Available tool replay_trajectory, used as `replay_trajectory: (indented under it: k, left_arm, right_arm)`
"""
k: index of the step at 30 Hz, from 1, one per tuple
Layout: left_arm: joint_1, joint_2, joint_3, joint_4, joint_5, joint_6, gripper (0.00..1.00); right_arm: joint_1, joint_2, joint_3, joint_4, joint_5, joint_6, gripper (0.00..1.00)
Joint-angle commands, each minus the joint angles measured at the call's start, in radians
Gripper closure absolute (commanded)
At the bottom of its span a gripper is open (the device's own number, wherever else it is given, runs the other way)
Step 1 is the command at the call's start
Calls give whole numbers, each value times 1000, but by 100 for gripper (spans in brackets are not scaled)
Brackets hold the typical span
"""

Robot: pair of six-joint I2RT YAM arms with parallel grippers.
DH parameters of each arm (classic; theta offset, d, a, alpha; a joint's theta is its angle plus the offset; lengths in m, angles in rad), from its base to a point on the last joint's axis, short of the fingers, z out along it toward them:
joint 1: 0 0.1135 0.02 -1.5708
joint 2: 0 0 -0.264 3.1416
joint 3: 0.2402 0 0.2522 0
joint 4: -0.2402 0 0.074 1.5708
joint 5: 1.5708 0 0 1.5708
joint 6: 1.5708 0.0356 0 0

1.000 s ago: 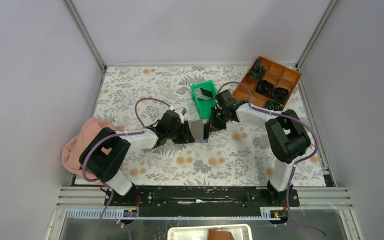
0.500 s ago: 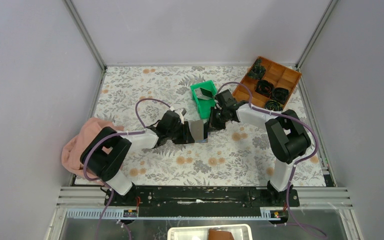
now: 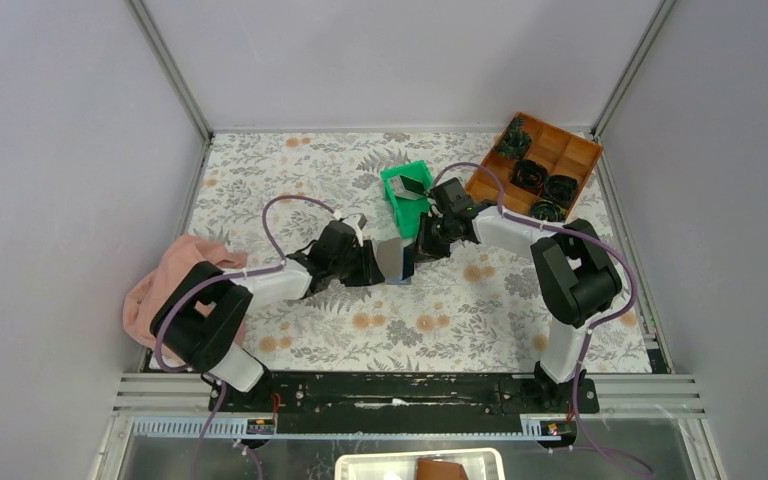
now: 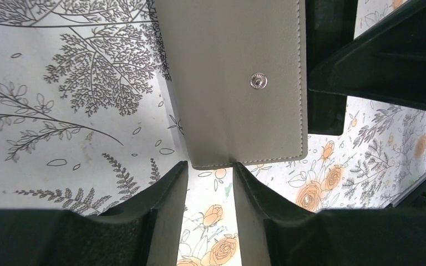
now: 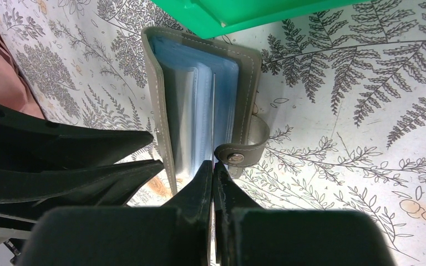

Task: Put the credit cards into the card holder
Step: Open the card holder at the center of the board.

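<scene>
Left wrist view: my left gripper (image 4: 211, 173) stands with its matte black jaws partly apart. The floral tablecloth (image 4: 61, 83) shows through the gap, and the tips meet the lower edge of the card holder (image 4: 233, 83), clamping nothing that I can see. The holder's outer cover is a smooth grey, leather-like material with a stitched border, rounded corners and a round metal snap stud (image 4: 258, 81). From my right wrist it stands open like a book just beside the glossy green plastic bin (image 5: 288, 8). Translucent blue sleeves (image 5: 188, 111) fan out inside it, and a curved strap (image 5: 249, 147) carries the other snap. My right gripper (image 5: 213, 169) is clenched tight, its tips at the sleeves' edge by the strap; whether a card is pinched there I cannot tell. In the top view a silvery credit card (image 3: 411, 186) lies tilted in the bin.
</scene>
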Motion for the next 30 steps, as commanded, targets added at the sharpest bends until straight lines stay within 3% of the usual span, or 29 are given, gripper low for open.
replay_trajectory:
  k: [1, 18, 30]
  left_arm:
    - [5, -42, -23, 8, -52, 3, 57]
    - [55, -118, -92, 117, -68, -40, 56]
    - [91, -104, -94, 109, -134, -21, 55]
  right_arm:
    - [-1, -12, 36, 29, -44, -10, 100]
    - [-1, 29, 51, 97, -74, 16, 100]
    - [-1, 26, 89, 3, 17, -48, 100]
